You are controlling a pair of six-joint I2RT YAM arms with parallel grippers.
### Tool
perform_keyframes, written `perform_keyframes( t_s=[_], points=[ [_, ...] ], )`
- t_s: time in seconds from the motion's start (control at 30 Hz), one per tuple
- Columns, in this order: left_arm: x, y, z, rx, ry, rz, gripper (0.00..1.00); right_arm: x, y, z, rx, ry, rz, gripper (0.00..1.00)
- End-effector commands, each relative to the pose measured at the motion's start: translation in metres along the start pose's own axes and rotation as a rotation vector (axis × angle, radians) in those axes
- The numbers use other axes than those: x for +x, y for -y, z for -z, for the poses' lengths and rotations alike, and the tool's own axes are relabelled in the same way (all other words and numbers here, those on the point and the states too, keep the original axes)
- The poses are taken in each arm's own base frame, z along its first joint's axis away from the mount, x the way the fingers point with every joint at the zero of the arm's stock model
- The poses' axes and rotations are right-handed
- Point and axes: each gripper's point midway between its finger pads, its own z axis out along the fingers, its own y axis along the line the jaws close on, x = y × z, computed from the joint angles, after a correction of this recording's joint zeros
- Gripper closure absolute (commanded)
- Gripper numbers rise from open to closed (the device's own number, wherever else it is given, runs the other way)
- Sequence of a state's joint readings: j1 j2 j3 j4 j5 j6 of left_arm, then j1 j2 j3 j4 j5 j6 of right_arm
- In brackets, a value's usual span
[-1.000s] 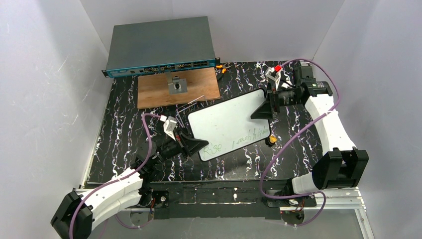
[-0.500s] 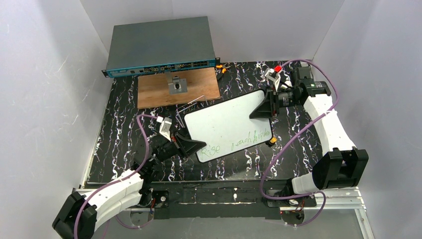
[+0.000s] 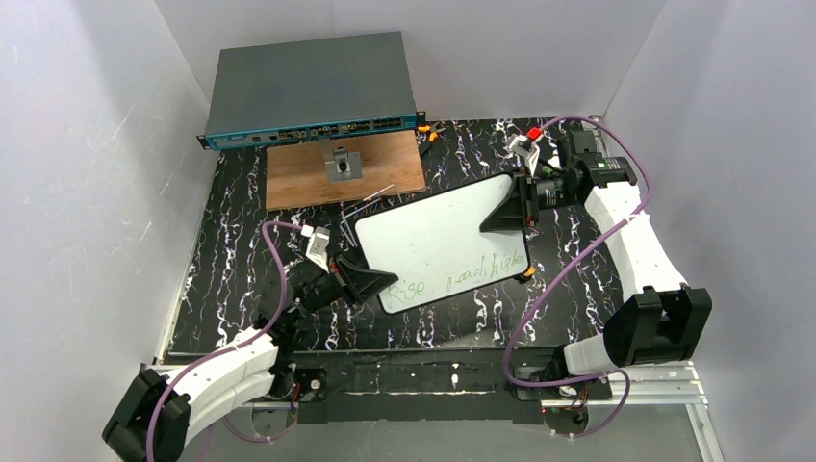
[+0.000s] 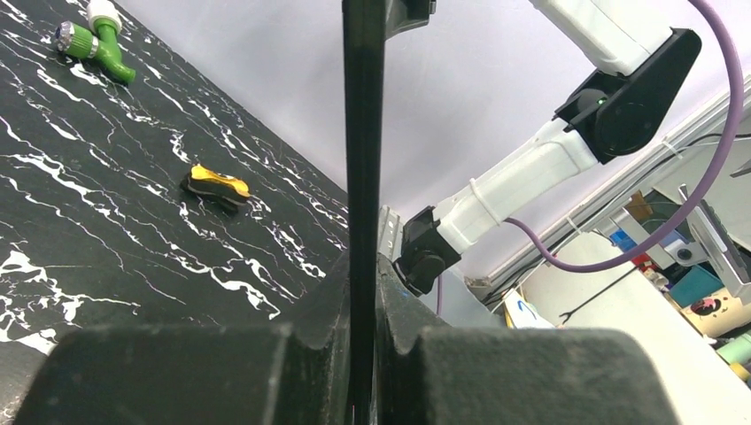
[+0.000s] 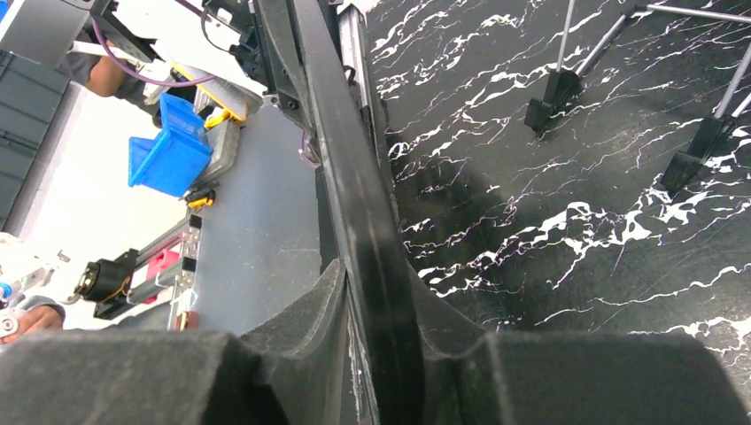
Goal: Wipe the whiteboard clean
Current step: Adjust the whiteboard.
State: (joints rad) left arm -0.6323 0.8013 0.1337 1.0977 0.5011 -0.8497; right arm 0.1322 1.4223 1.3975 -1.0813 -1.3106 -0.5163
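- One whiteboard, white with a thin black rim, sits over the middle of the desk, turned at a slant. Green handwriting runs along its near long edge, and the rest of its face is blank.
- Two end effectors are in view, and both have hold of this board.
- The left end effector is clamped tight on the near left corner. In the left wrist view the rim stands edge-on, pinched between its two fingers.
- The right end effector grips the far right edge. In the right wrist view the black rim runs through the narrow slot between its fingers, which press on it from both sides.
- One brown wooden panel lies flat beyond the board's far left corner. One small grey metal block stands on it.
- One flat grey rack unit with a blue front strip sits behind the panel, against the back wall.
- One folding stand with black feet and thin metal rods is on the desk, as the right wrist view shows.
- One small yellow-and-black piece lies on the desk to the left of the board's edge in the left wrist view.
- One green piece with a white end lies farther off.
- One container shows, a blue bin off the desk in the right wrist view. I cannot tell what it holds.
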Motion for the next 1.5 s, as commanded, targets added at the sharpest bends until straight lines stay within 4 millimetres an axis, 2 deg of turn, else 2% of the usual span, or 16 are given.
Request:
perform_keyframes(
  t_s=[0.0, 0.03, 0.07, 0.13, 0.23, 0.3, 0.33, 0.37, 0.4, 0.5, 0.9, 1.0, 1.13, 1.27, 1.37, 1.47],
  points=[
    [-0.036, -0.012, -0.004, -0.070, 0.164, -0.058, 1.00, -0.005, -0.009, 0.007, -0.006, 0.036, -0.009, 0.83],
    [-0.037, -0.011, -0.004, -0.063, 0.169, -0.057, 1.00, -0.004, -0.011, 0.006, -0.019, 0.038, -0.012, 0.62],
    [-0.038, -0.010, -0.004, -0.055, 0.174, -0.053, 1.00, -0.003, -0.013, 0.005, -0.027, 0.039, -0.010, 0.48],
    [-0.039, -0.007, -0.004, -0.037, 0.182, -0.042, 1.00, 0.000, -0.013, 0.004, -0.031, 0.035, -0.013, 0.29],
    [-0.041, -0.005, -0.004, -0.022, 0.190, -0.031, 1.00, 0.001, -0.011, 0.004, -0.032, 0.032, -0.028, 0.13],
    [-0.044, -0.003, -0.004, -0.016, 0.202, -0.031, 1.00, 0.004, -0.009, 0.003, -0.029, 0.026, -0.036, 0.11],
    [-0.044, -0.003, -0.003, -0.015, 0.203, -0.030, 1.00, 0.004, -0.008, 0.003, -0.028, 0.026, -0.042, 0.13],
    [-0.044, -0.003, -0.003, -0.014, 0.203, -0.030, 1.00, 0.005, -0.006, 0.002, -0.030, 0.026, -0.058, 0.20],
    [-0.045, -0.002, -0.003, -0.012, 0.206, -0.031, 1.00, 0.003, -0.006, 0.002, -0.035, 0.032, -0.067, 0.33],
    [-0.045, -0.003, -0.002, -0.016, 0.206, -0.032, 1.00, -0.001, -0.006, 0.001, -0.047, 0.039, -0.089, 0.98],
    [-0.046, -0.015, 0.000, -0.072, 0.198, -0.018, 1.00, -0.001, -0.018, 0.002, -0.077, 0.055, -0.058, 0.99],
    [-0.044, -0.022, -0.003, -0.109, 0.178, -0.002, 0.77, -0.003, -0.011, 0.004, -0.024, 0.047, -0.049, 0.99],
    [-0.039, -0.035, -0.002, -0.174, 0.152, 0.015, 0.35, -0.006, 0.009, 0.019, 0.073, 0.084, -0.048, 0.99],
    [-0.034, -0.051, 0.005, -0.281, 0.123, 0.001, 0.22, -0.005, 0.032, 0.043, 0.179, 0.143, -0.065, 0.99],
    [-0.030, -0.071, 0.016, -0.421, 0.087, -0.017, 0.12, -0.001, 0.051, 0.061, 0.282, 0.178, -0.075, 0.99],
    [-0.030, -0.079, 0.020, -0.495, 0.061, -0.020, 0.02, -0.002, 0.068, 0.085, 0.404, 0.219, -0.079, 0.99]
  ],
)
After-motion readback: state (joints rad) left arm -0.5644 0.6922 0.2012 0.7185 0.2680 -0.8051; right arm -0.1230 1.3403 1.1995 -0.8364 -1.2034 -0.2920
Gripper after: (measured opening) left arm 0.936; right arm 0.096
